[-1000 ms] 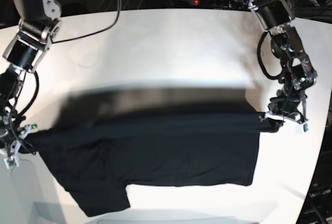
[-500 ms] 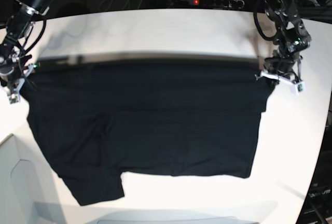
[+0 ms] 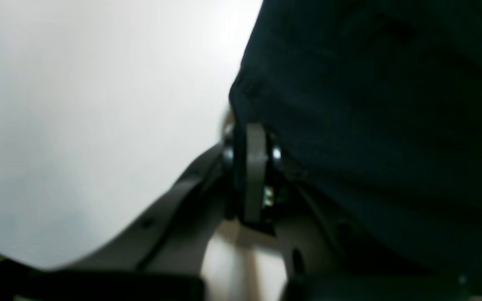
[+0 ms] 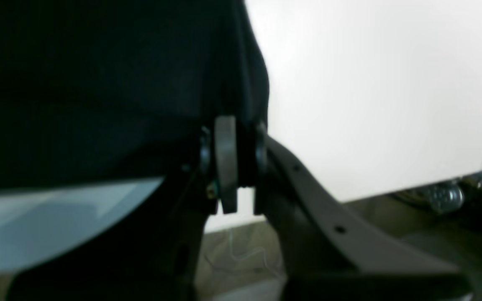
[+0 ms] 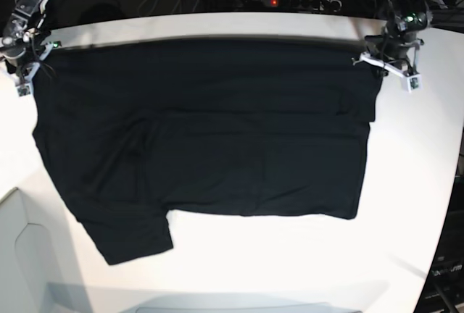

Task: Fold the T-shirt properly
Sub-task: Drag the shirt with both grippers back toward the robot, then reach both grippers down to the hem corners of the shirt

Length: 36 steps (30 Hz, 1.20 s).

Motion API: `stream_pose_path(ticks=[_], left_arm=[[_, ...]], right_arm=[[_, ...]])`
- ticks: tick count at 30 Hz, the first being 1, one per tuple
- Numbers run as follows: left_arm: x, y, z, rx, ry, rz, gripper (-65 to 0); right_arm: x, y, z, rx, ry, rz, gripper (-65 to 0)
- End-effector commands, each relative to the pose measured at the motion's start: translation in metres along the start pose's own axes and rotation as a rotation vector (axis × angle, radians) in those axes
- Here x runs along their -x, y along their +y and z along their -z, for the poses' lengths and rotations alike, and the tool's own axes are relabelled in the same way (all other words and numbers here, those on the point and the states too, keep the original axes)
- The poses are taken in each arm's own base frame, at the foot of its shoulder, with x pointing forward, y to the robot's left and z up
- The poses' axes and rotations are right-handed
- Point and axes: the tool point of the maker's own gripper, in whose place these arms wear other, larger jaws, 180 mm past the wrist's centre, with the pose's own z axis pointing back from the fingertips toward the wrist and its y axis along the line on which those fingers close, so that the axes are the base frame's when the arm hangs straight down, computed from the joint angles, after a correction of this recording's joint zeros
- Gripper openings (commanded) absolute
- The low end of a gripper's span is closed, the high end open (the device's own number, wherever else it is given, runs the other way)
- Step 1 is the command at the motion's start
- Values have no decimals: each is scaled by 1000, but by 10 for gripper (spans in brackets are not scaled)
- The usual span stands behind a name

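Both grippers carried shirt's top edge farther back, cloth now spread across table (image 5: 290,269). T-shirt (image 5: 210,146) lies flat, sleeve at near left. Left gripper (image 5: 378,67) pinches far corner; right gripper (image 5: 27,63) clamps opposite corner.

1. T-shirt (image 5: 210,132) lies spread on the table (image 5: 290,262), filling the upper and middle frame of the base view.
2. Its far edge runs along the table's back edge.
3. One sleeve reaches toward lower left.
4. Left gripper (image 5: 378,65) sits at the shirt's upper-right corner; right gripper (image 5: 29,63) at upper-left.
5. Power strip (image 5: 290,1) lies behind the table, top centre.
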Motion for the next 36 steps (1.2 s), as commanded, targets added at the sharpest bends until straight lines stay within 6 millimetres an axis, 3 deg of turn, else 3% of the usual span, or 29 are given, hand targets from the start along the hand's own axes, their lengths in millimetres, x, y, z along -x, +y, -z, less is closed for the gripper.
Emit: stream_pose_path(ticks=[1, 6, 15, 18, 20, 24, 27, 29, 33, 36], left_arm=[[-1, 10, -6, -33, -6, 18, -649], [13, 14, -10, -42, 28, 25, -649], [28, 21, -14, -69, 64, -2, -645], [34, 23, -17, -73, 78, 1, -632], [35, 23, -17, -76, 79, 0, -579], [37, 25, -19, -76, 82, -3, -353], [23, 28, -26, -89, 30, -12, -195], [11, 28, -33, -100, -15, -24, -148], [-33, 23, -38, -99, -145, -35, -137], [-74, 15, -34, -81, -253, -57, -137]], right_arm=[[1, -15, -5, 46, 3, -14, -650], [16, -11, -6, 35, 36, -27, -650], [20, -4, -6, 23, 42, -21, -650], [20, -3, -6, 22, 41, -19, -597], [15, -6, -10, 36, 25, -23, -523], [0, -18, -30, 101, -34, 6, -371], [-15, -26, -46, 146, -88, 21, -322], [-26, -28, -50, 159, -120, 22, -320], [-68, -34, -51, 161, -226, 69, -319], [-120, -26, -42, 115, -317, 79, -319]])
